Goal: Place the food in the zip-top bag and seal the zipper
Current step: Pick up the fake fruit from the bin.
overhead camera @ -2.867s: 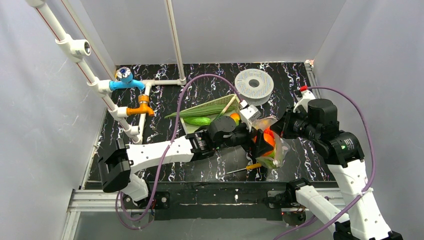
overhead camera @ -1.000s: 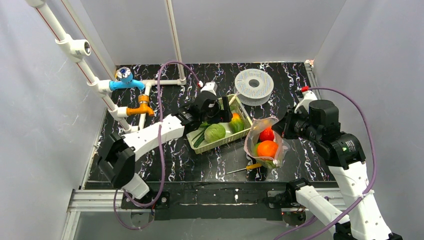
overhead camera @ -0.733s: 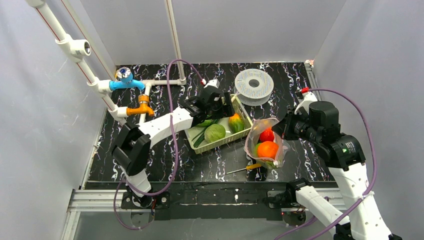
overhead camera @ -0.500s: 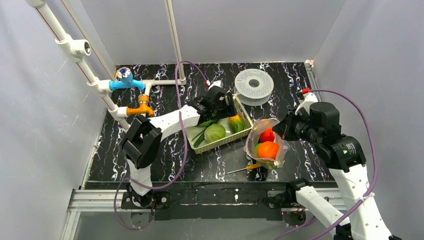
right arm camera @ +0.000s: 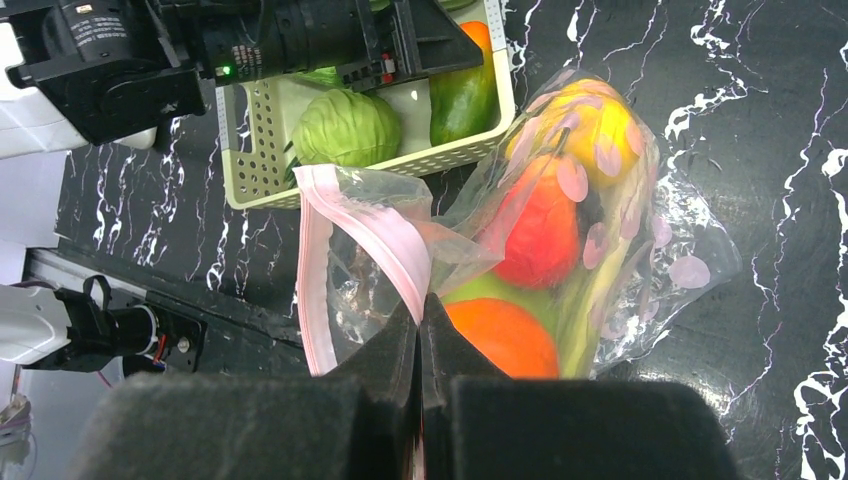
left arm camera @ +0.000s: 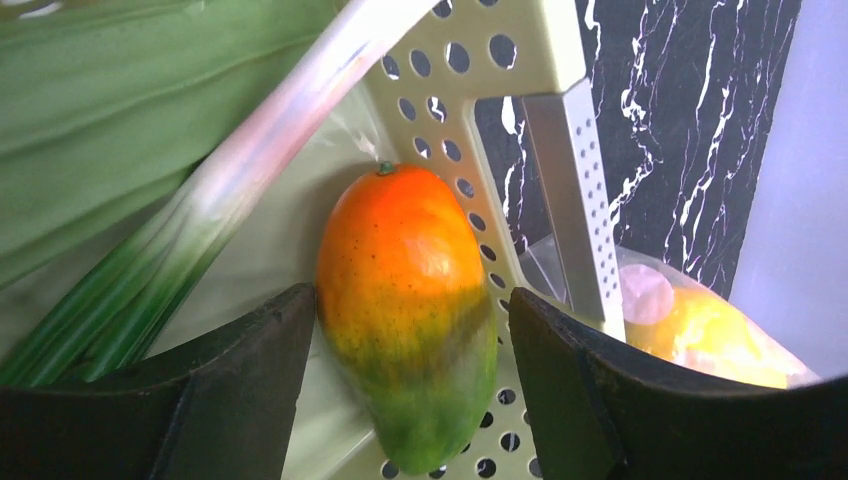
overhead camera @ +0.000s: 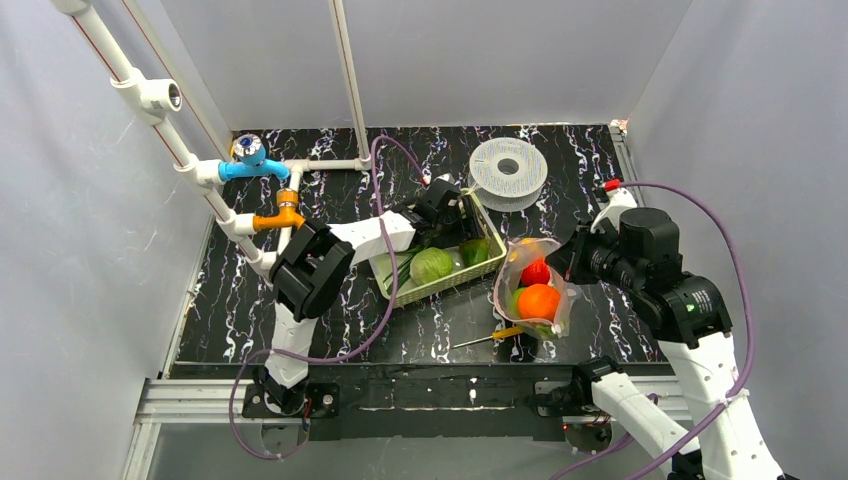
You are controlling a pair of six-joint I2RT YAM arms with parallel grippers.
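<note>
The left gripper (left arm camera: 408,305) is down inside the pale-green basket (left arm camera: 470,110), its 2 fingers (left arm camera: 230,400) spread to either side of a mango (left arm camera: 400,250) that is orange at the far end and green toward the wrist. The finger on the leek side lies against the mango's skin. A thin sliver of basket shows between the fruit and the other finger, so I cannot tell whether the jaws are squeezing the mango or only flanking it. The leek (left arm camera: 200,230) runs slantwise just outside that 1st finger, its green leaves farther out on the same side. Past the opposite finger, over the basket wall, the zip-top bag (left arm camera: 650,290) shows with a yellow pepper (left arm camera: 710,335) inside. The right gripper (right arm camera: 421,312) has its 2 fingers pressed together, pinching the bag's mouth edge. The zipper (right arm camera: 385,235), unsealed, folds away from the fingertips and trails back along 1 side of them. The bag's body lies ahead of the pinch and off to its right, with the yellow pepper farthest out, a red pepper (right arm camera: 540,225) nearer, and a round orange fruit (right arm camera: 505,340) just beside the fingertips. Ahead and to the left of the right gripper, beyond the bag's mouth, a cabbage (right arm camera: 345,128) sits in the basket. A grey spool (overhead camera: 508,172) lies on the black marbled table (overhead camera: 330,300), just past the basket from the left gripper.
</note>
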